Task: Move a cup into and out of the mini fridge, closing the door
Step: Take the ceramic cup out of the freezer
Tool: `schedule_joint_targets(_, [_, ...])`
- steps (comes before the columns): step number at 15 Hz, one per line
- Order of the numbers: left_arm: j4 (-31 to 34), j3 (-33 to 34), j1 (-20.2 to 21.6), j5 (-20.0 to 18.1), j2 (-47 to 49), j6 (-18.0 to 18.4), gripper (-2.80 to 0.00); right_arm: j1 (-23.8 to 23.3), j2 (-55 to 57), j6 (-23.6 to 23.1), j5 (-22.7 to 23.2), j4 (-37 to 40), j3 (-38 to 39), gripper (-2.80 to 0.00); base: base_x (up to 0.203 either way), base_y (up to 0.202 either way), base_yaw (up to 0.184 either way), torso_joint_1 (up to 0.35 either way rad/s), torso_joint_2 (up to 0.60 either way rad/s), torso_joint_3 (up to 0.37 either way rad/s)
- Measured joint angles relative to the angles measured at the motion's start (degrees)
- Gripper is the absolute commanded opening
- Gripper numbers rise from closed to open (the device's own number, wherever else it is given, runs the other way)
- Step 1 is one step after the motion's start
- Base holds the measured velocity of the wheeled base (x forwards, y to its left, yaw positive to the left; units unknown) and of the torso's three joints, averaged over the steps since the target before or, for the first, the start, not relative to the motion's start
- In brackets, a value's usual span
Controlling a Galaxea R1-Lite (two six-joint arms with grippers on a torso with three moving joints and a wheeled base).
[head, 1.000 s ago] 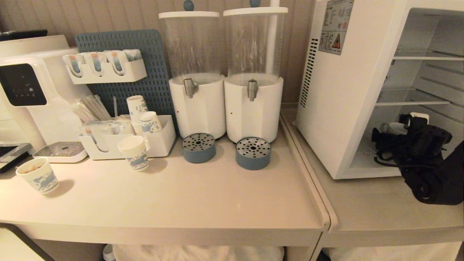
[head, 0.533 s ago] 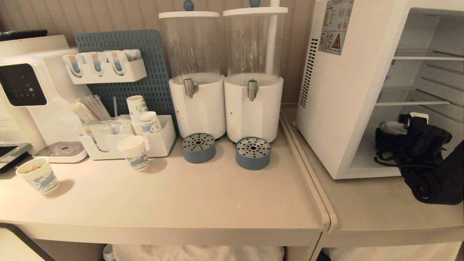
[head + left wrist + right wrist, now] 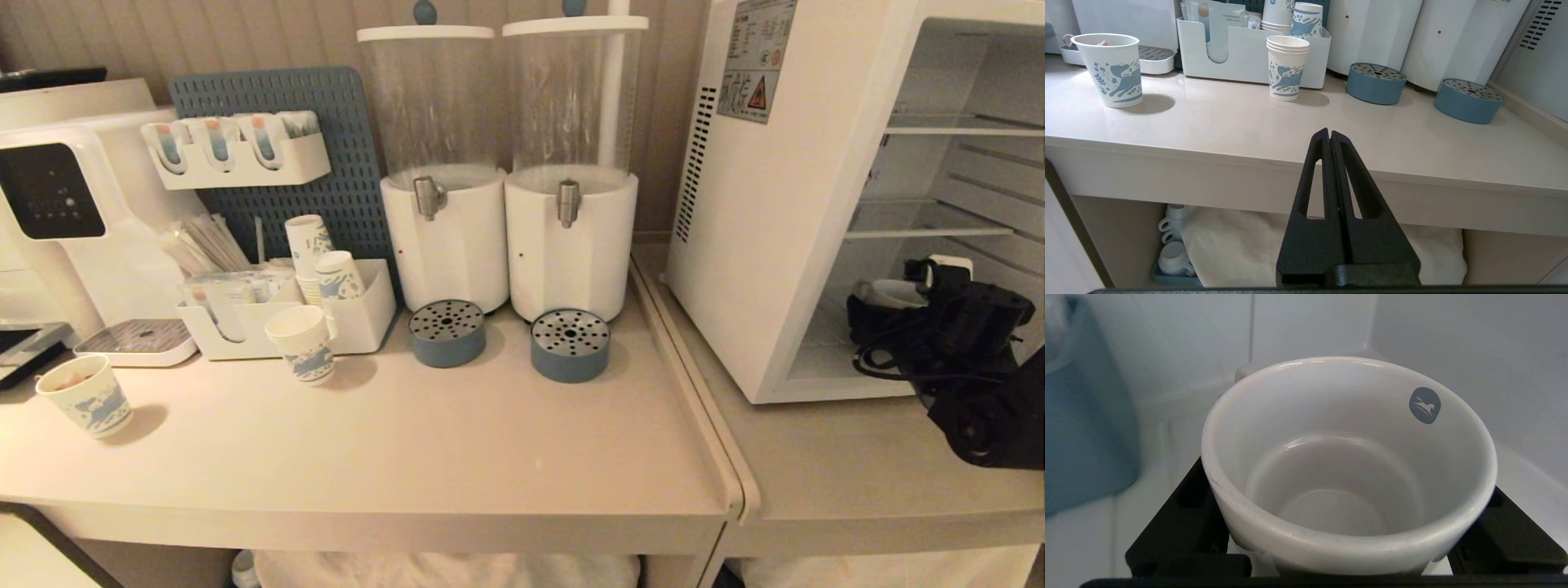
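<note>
My right gripper [image 3: 1349, 539] clamps the white mug [image 3: 1349, 465] by its sides, low inside the mini fridge [image 3: 784, 204], to carry it. My left gripper [image 3: 1331, 141] is pinched together, idle in front of the counter edge.

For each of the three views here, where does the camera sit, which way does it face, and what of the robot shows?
Head view: high, looking forward and down at the counter and the open mini fridge; the right gripper reaches inside.
Left wrist view: low before the counter edge, facing the paper cups; left gripper, shut.
Right wrist view: inside the fridge, looking into the cup between the fingers.
Shared: head and right wrist both show the cup.
</note>
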Motion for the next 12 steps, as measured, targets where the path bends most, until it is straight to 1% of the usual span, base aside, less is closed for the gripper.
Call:
schedule_joint_targets(4, [0.0,0.0,0.0,0.0,0.0,0.0,-2.8,0.3,-7.1,0.2,1.3,0.1,6.9,-2.8,0.0,0.0,0.0,0.0,0.0,0.0])
schedule_joint_targets(7, [0.0,0.0,0.0,0.0,0.0,0.0,-2.8,1.0,-14.9,0.3,2.2,1.4,12.6,-2.8,0.0,0.0,0.0,0.0,0.0,0.0])
schedule_joint_targets(9, [0.0,0.0,0.0,0.0,0.0,0.1,-2.8,1.6,-21.5,0.6,2.8,4.2,16.0,-2.8,0.0,0.0,0.0,0.0,0.0,0.0])
schedule_joint_targets(12, [0.0,0.0,0.0,-0.1,0.0,0.1,-2.8,3.0,-34.0,2.7,4.3,13.6,18.6,-2.8,0.0,0.0,0.0,0.0,0.0,0.0])
